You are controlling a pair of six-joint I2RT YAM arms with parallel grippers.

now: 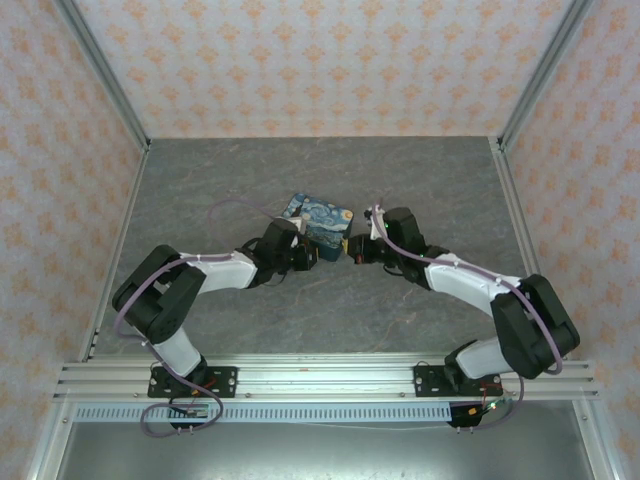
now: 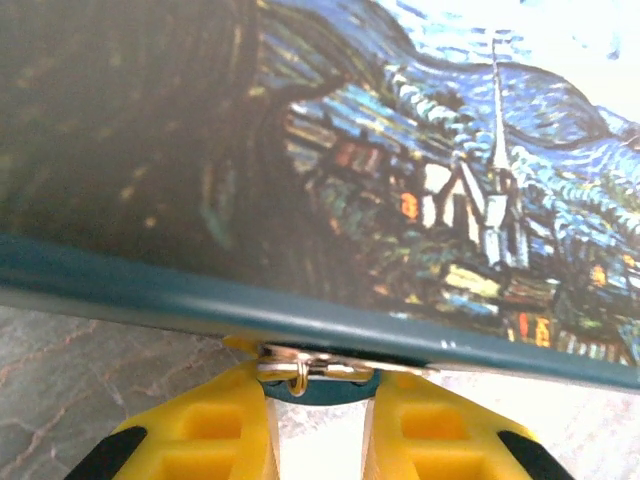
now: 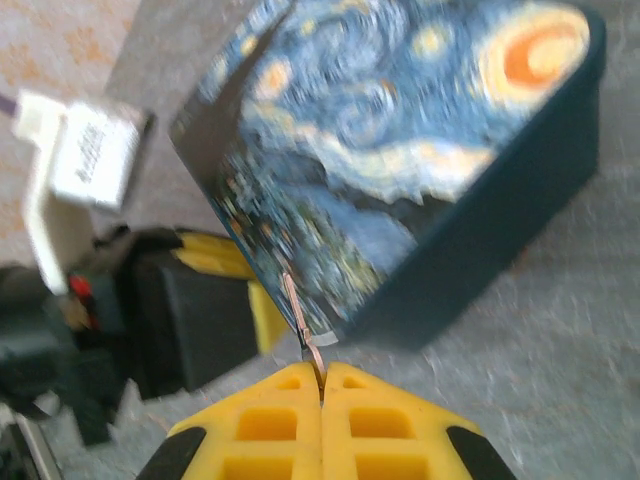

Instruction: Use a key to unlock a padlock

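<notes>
Padlock (image 2: 320, 389) clamped between my left fingers (image 2: 200, 435) at the tin box (image 2: 400, 200) rim; right fingers (image 3: 270, 420) clenched on the key (image 3: 312, 345). Insertion pending, I judge: next calls for keyhole alignment.

tin box (image 1: 318, 220) on table (image 1: 220, 180) | left gripper (image 1: 316, 253) left | right gripper (image 1: 352, 251) right

Even, diffuse light is filling the top view, with faint shadows lying on the desk (image 1: 300, 170). Glare is washing out the left wrist view's upper right, and the tin box (image 3: 400, 150) is appearing soft-focused in the right wrist view.
</notes>
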